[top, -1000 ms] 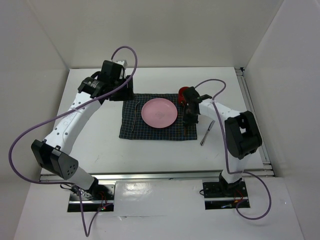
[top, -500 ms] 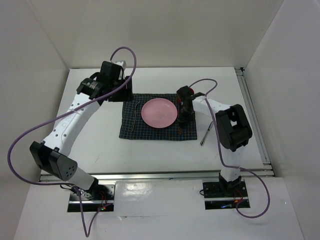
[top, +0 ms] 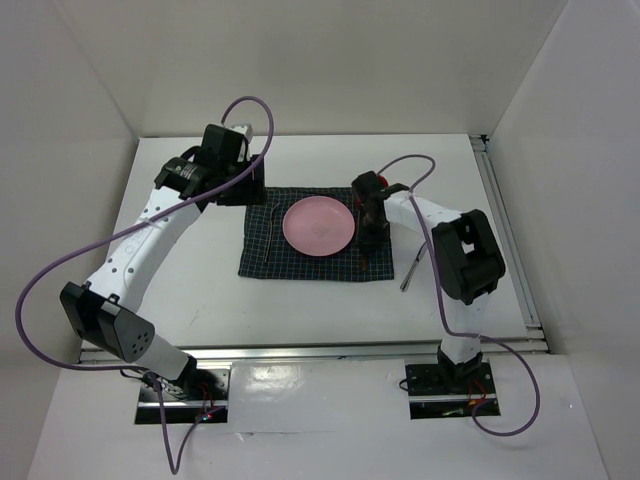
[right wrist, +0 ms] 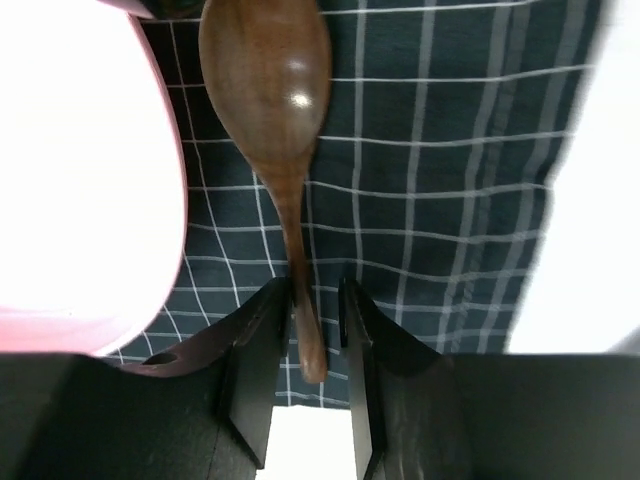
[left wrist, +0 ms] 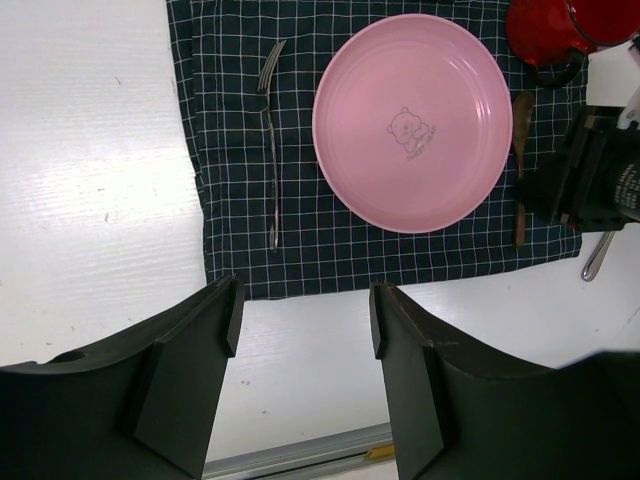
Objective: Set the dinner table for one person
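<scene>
Dinner table (top: 200, 280): white worktop spanning the enclosure, arm bases at its near edge. At centre lies a dark checked mat (top: 262, 265) bearing a pink plate (top: 318, 226), with a fork (top: 272, 235) to its left, a wooden spoon (right wrist: 268, 90) to its right and a red mug (top: 366, 185) at the far right corner. A metal utensil (top: 412, 270) lies on the table right of the mat. Left gripper (left wrist: 305, 310): fingers spread wide, empty. Right gripper (right wrist: 312, 300): fingers slightly parted, flanking the spoon's handle.
</scene>
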Robot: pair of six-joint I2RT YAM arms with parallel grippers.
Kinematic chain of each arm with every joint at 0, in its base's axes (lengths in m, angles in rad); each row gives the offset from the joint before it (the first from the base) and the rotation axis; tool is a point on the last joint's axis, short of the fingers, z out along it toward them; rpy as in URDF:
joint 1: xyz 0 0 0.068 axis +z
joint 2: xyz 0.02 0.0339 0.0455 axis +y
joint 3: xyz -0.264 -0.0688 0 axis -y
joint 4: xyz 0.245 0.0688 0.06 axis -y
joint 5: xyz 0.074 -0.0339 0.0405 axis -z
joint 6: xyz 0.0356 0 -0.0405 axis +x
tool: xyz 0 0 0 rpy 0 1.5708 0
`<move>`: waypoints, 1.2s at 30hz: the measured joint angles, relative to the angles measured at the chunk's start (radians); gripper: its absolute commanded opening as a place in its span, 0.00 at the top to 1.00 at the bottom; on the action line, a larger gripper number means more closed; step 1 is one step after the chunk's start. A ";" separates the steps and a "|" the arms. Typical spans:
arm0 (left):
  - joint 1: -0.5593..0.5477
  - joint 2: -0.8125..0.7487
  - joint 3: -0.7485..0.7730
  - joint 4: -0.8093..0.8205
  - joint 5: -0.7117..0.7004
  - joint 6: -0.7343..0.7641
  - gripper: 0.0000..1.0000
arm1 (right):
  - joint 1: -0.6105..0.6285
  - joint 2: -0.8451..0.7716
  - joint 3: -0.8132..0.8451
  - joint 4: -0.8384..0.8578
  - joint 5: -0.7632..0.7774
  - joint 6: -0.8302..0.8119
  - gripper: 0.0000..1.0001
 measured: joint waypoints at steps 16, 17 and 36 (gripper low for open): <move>0.000 -0.001 -0.011 0.003 0.014 0.001 0.30 | -0.282 -0.444 -0.311 -0.024 0.098 0.048 0.38; 0.000 -0.001 -0.011 0.003 0.015 0.001 0.30 | -0.299 -0.435 -0.338 -0.021 0.090 0.049 0.36; 0.000 -0.003 -0.011 0.004 0.019 0.002 0.30 | -0.314 -0.301 -0.424 0.092 0.044 0.053 0.68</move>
